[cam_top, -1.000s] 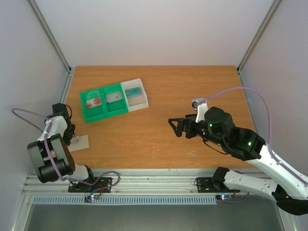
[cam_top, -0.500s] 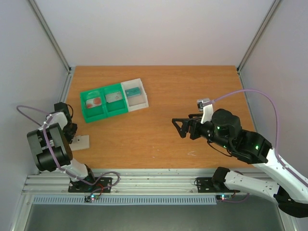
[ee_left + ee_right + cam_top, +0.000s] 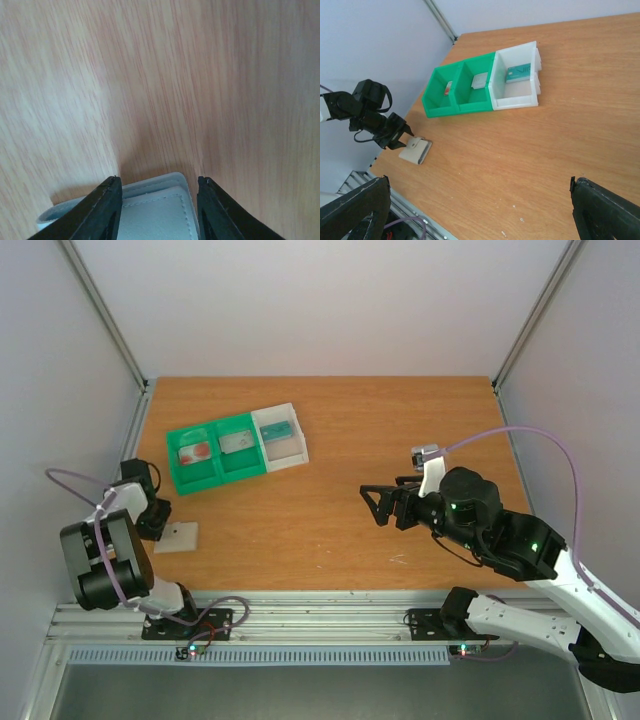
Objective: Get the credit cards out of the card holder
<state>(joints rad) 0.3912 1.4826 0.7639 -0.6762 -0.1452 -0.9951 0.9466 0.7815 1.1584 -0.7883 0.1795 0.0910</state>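
Note:
The pale card holder (image 3: 179, 537) lies flat and closed near the table's left front edge, seen too from the right wrist (image 3: 416, 150). My left gripper (image 3: 157, 521) is low at its left end. In the left wrist view the holder's stitched corner (image 3: 156, 210) sits between the black fingers (image 3: 102, 212): the left one is over its face, and a thin strip of wood shows beside the right one. Three credit cards lie in the tray: red-and-white (image 3: 195, 451), grey (image 3: 238, 443), teal (image 3: 280, 429). My right gripper (image 3: 376, 503) hovers open over mid-table, holding nothing.
The green-and-white three-compartment tray (image 3: 222, 475) stands at the back left, its white compartment (image 3: 530, 100) on the right. Grey walls and metal frame posts enclose the table. The left table edge runs close beside the left gripper. Bare wood lies between the two arms.
My left gripper has come forward and right onto the holder's end with its jaws narrowing, and the holder has slid slightly right. The right arm has drifted a little right.

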